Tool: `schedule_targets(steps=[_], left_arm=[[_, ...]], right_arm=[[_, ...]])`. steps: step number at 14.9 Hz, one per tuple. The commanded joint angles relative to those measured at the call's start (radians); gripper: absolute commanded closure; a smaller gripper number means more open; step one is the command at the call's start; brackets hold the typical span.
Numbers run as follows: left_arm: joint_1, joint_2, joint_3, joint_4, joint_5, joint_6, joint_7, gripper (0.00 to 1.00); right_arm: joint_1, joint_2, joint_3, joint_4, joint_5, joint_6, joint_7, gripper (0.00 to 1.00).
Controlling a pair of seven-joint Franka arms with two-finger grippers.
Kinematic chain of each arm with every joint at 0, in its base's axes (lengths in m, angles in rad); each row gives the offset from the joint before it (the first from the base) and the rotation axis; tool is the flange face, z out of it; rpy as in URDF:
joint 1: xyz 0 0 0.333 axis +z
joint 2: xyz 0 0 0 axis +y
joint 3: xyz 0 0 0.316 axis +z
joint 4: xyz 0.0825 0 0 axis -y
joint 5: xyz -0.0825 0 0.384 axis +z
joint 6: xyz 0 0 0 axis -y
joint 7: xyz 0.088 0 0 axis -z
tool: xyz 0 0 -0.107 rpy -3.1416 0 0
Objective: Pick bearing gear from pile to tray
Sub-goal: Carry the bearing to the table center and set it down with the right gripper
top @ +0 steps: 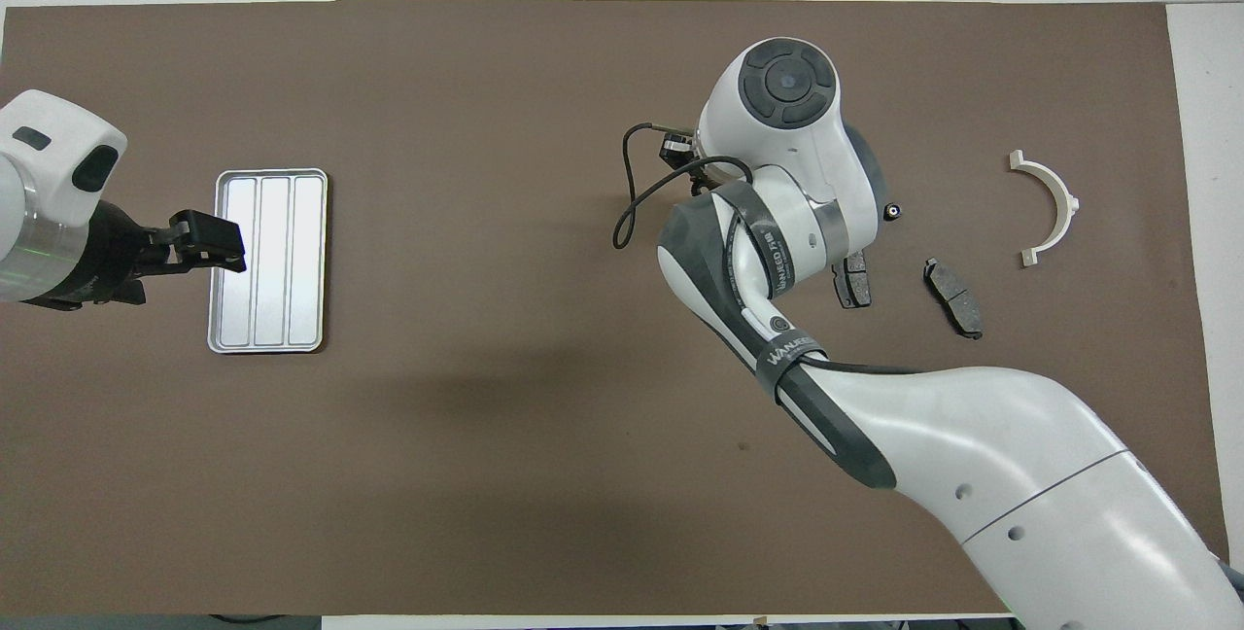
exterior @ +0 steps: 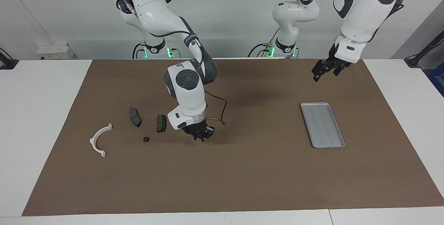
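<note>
Right gripper: you are holding it low over the brown mat, just beside the pile, toward the tray's end of it. The jaws are standing partly closed, fingertips a little apart; whether a small part is pinched between them you cannot tell, since nothing shows there.
Left gripper: it is waiting, raised over the mat near the tray, with the jaws standing wide and empty, probably kept clear so the tray is free for a drop-off.
Pile: it is lying toward the right arm's end of the counter, spread loosely so that each part can be reached singly.
White half-ring bracket: it is resting at the outer edge of the pile, apart from the rest.
Brake pads: one and another are lying side by side, apart from each other.
Black round piece: this is likely a bearing gear; it is sitting on the mat between the bracket and your right gripper, untouched.
Tray: it is lying well apart from the pile, toward the left arm's end, with nothing visible in it.
Stage: by judgement, you are either carrying a tiny gear toward the tray or leaving the pile empty-handed.
</note>
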Motion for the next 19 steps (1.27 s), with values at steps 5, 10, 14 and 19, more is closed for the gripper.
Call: schedule_targets(steps=[5, 10, 14, 19], left_arm=[[-0.002, -0.036, 0.004, -0.05, -0.009, 0.041, -0.01, 0.0], [-0.003, -0.039, 0.004, -0.064, -0.009, 0.043, -0.01, 0.0], [-0.011, -0.037, 0.004, -0.07, -0.009, 0.047, -0.012, 0.0], [-0.011, -0.037, 0.004, -0.07, -0.009, 0.052, -0.016, 0.0]], right_arm=[[0.055, 0.043, -0.002, -0.022, -0.057, 0.08, 0.141, 1.0], [0.08, 0.051, -0.002, -0.038, -0.057, 0.112, 0.198, 1.0], [0.106, 0.054, -0.005, -0.041, -0.072, 0.112, 0.232, 1.0], [0.084, 0.054, -0.004, -0.062, -0.084, 0.126, 0.22, 0.5]])
